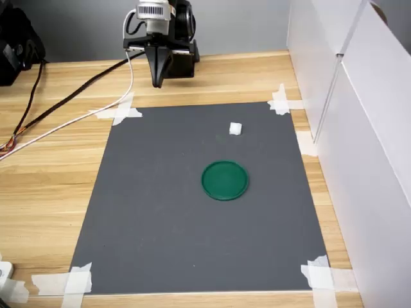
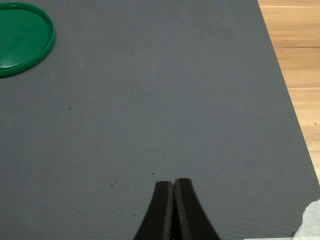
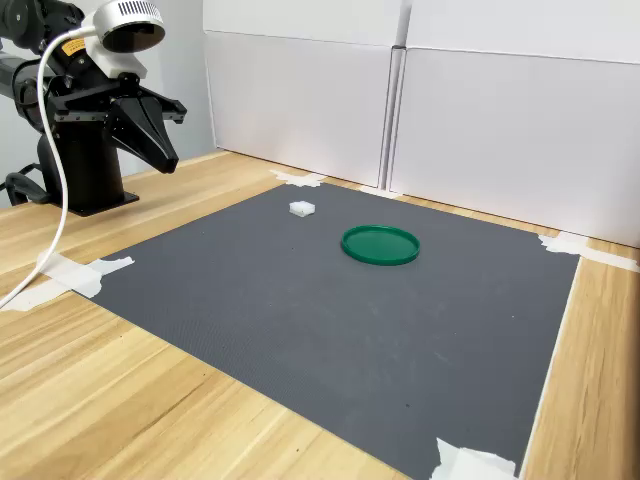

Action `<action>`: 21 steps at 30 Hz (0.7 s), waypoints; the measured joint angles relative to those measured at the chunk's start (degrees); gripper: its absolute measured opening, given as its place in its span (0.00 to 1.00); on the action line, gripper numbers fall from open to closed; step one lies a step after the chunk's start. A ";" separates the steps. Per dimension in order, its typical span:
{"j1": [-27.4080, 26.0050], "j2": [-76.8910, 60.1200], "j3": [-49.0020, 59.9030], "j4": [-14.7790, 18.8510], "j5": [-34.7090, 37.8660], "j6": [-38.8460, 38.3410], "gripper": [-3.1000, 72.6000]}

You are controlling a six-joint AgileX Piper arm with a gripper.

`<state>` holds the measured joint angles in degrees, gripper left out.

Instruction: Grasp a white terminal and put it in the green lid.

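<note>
Two black fingers (image 2: pixel 161 210) of the gripper (image 1: pixel 157 82) are pressed flat together, tips meeting with no gap in the wrist view, and nothing is held between them. In the first exterior view the gripper hangs above the wooden table (image 1: pixel 58 173), past the 12 o'clock edge of the grey mat (image 1: pixel 154 212), touching nothing.

The white terminal (image 1: pixel 236 129) sits on the mat at about 1 o'clock from the mat's centre in the first exterior view, apart from the green lid (image 1: pixel 225 180), which lies flat just beyond it toward 6 o'clock. The lid is empty in both exterior views.

White tape strips (image 1: pixel 119 113) pin the mat's corners. White panels (image 3: pixel 480 120) stand along the table edge. Black and white cables (image 1: pixel 77 96) trail across the wood at 10 o'clock. Nothing lies between the gripper and the terminal.
</note>
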<state>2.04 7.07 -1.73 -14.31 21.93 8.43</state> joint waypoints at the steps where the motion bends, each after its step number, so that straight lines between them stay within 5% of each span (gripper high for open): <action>1: 0.00 0.00 0.00 0.00 0.00 0.00 0.01; 21: 0.00 6.77 -9.10 1.64 4.32 0.00 0.01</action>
<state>2.04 13.83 -10.83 -12.67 26.25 8.43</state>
